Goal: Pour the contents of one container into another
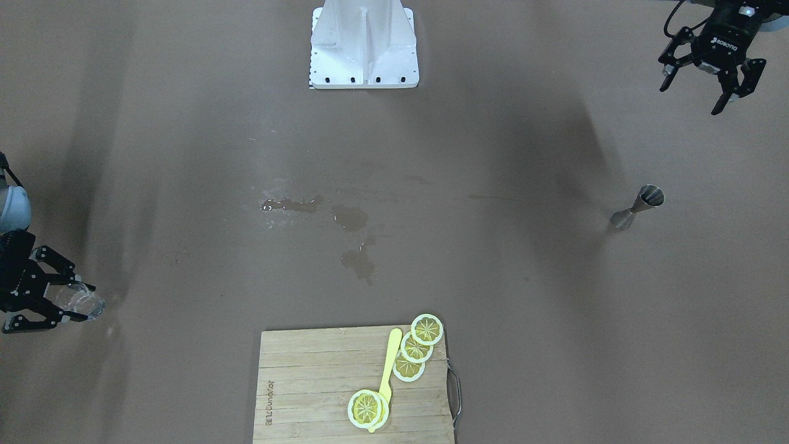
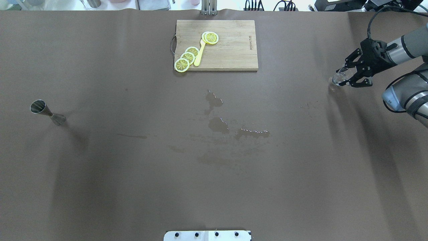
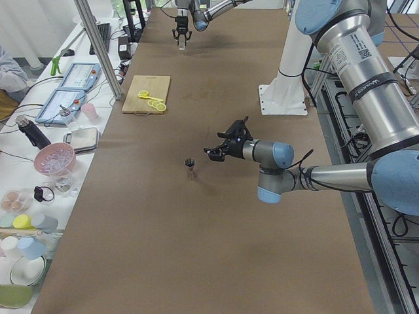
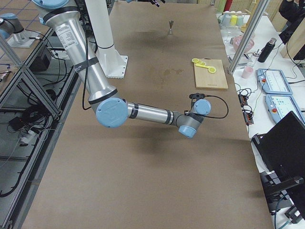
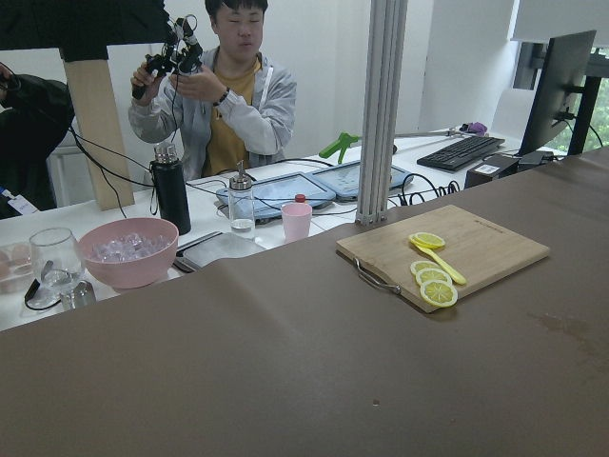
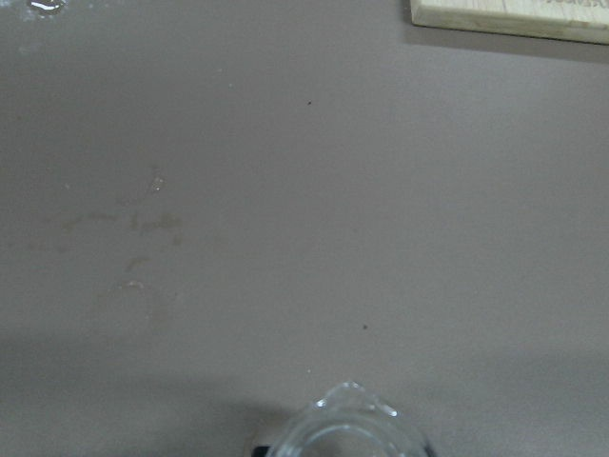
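Observation:
The small clear glass cup hangs tilted just above the table's end on my right, with my right gripper shut on it. Its rim and spout fill the bottom of the right wrist view. The steel hourglass jigger stands upright near the opposite end. My left gripper hovers open and empty, apart from the jigger, on the robot's side of it.
A wooden cutting board with lemon slices and a yellow utensil lies at the far middle edge. Wet spill patches mark the table's centre. The white robot base stands at the near edge. A person stands behind a cluttered bench.

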Robot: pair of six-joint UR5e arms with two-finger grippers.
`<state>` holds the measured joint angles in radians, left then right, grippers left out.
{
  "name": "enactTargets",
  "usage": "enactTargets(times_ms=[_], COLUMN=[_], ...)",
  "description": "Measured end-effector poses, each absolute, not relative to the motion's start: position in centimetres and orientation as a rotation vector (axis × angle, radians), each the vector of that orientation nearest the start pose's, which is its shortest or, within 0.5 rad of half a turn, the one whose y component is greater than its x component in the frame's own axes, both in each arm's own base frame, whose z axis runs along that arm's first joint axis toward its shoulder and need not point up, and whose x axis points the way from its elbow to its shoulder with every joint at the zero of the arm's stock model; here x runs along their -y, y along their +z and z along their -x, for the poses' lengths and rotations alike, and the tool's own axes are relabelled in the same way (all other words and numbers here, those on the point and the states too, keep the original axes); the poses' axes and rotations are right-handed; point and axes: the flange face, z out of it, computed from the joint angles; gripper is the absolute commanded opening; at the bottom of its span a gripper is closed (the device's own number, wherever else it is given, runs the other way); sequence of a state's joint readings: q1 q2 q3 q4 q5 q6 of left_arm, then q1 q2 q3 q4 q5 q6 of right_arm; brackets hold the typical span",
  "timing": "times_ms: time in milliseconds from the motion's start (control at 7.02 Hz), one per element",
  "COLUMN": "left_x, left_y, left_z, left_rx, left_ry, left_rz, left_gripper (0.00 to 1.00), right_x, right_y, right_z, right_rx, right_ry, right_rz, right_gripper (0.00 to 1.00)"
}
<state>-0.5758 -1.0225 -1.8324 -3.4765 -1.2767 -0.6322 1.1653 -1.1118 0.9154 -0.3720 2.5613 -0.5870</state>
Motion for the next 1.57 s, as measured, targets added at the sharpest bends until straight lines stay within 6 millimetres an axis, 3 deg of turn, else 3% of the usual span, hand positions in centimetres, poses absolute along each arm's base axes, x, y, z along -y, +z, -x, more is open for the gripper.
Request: enactTargets(times_ms=[427, 712, 997, 1566], left_x=[26.0, 26.2, 25.7, 25.0], left_y=[56.4, 58.7, 59.7, 63.1], left_z=[-13.0, -16.2, -19.3, -21.6], left_rx=[-0.953, -0.908, -0.851, -0.908], left_ry=[0.061, 0.122, 0.150, 0.122], left_rz=[-1.270, -1.285, -1.326, -1.370], left_gripper=[0.98, 0.98, 0.98, 0.98], right_x=[64.3, 64.1, 63.7, 62.6], right_y=[53.5, 52.1, 50.6, 47.0], right_z=[21.4, 21.4, 21.8, 22.1], right_rx=[0.868, 0.865, 0.862, 0.969], right_ry=[-1.329, -1.342, -1.358, -1.224], right_rz=[-1.116, -1.148, -1.178, -1.121], right_gripper=[0.00, 0.00, 0.00, 0.00])
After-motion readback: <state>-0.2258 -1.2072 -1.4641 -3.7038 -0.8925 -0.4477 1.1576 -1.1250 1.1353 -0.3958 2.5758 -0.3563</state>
